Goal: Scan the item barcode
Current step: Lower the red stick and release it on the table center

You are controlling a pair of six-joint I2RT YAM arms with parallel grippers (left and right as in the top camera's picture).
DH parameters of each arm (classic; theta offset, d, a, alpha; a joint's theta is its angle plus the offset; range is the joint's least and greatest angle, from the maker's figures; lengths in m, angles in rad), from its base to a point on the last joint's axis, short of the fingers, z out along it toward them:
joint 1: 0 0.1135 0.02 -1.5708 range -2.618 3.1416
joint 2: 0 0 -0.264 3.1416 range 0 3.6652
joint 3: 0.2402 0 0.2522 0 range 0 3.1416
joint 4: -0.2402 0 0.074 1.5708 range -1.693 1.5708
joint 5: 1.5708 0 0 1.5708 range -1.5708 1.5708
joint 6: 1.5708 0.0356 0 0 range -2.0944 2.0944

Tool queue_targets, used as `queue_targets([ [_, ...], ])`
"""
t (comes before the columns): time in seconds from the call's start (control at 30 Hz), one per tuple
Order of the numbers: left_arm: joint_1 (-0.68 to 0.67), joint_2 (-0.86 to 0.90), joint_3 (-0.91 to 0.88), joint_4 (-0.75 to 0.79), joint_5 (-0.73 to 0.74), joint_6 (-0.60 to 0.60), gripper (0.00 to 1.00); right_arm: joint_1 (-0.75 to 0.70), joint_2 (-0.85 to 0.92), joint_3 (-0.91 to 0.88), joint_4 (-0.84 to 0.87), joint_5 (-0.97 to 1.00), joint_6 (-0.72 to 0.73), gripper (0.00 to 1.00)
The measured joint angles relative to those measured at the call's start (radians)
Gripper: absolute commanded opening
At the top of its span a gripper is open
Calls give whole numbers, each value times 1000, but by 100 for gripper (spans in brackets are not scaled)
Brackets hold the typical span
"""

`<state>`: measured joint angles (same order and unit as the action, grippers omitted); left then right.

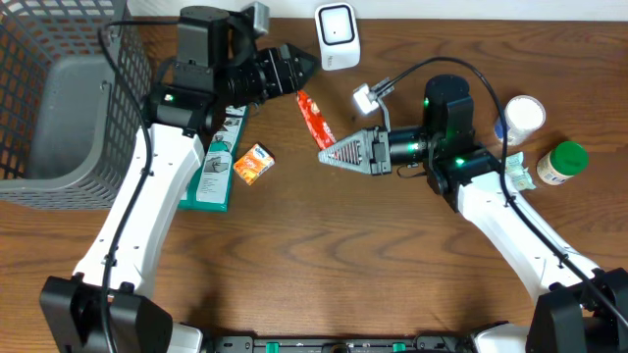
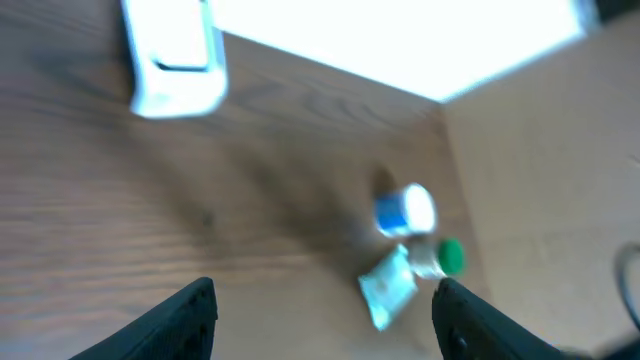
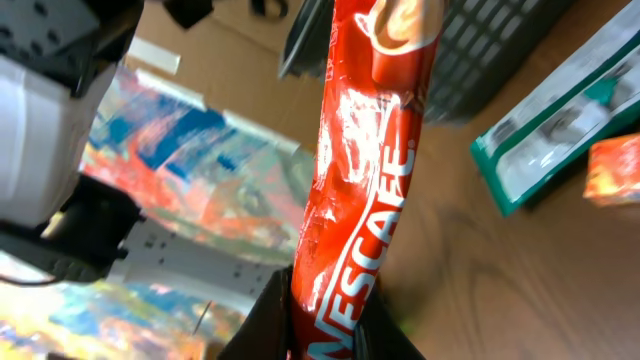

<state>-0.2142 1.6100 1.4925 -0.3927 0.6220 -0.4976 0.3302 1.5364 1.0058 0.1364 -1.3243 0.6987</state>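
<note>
The item is a red Nescafe stick sachet (image 1: 314,118), held above the table between the two arms. My right gripper (image 1: 327,155) is shut on its lower end; in the right wrist view the sachet (image 3: 365,170) rises out of the pinched fingers (image 3: 262,330), and no barcode shows on it. Just off the sachet's upper end my left gripper (image 1: 307,65) stands open, with nothing held between its fingers (image 2: 180,320). The white scanner (image 1: 336,37) stands at the back, a little beyond the sachet, and appears blurred in the left wrist view (image 2: 175,55).
A grey wire basket (image 1: 59,108) fills the far left. A green box (image 1: 211,167) and a small orange box (image 1: 253,163) lie under the left arm. At the right are a white-and-blue tub (image 1: 520,118), a green-capped bottle (image 1: 561,163) and a teal packet (image 1: 518,175).
</note>
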Motion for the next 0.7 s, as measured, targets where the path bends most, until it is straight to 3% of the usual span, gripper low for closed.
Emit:
queue_targets([
  [0.27,40,-9,0,-161,-219,1,71,-19,2,-131,4,-16,-23,1],
  [0.57,40,-9,0,-344,-426,6,71,-24,177,-299,24,213,-30,3],
  [0.6,40,-9,0,-350,-435,8,71,-24,200,-299,35,226,-30,12],
  [0.63,40,-9,0,-358,-443,10,71,-23,228,-300,50,235,-28,32],
  [0.7,40,-9,0,-372,-450,17,71,-23,274,-300,74,248,-28,56],
])
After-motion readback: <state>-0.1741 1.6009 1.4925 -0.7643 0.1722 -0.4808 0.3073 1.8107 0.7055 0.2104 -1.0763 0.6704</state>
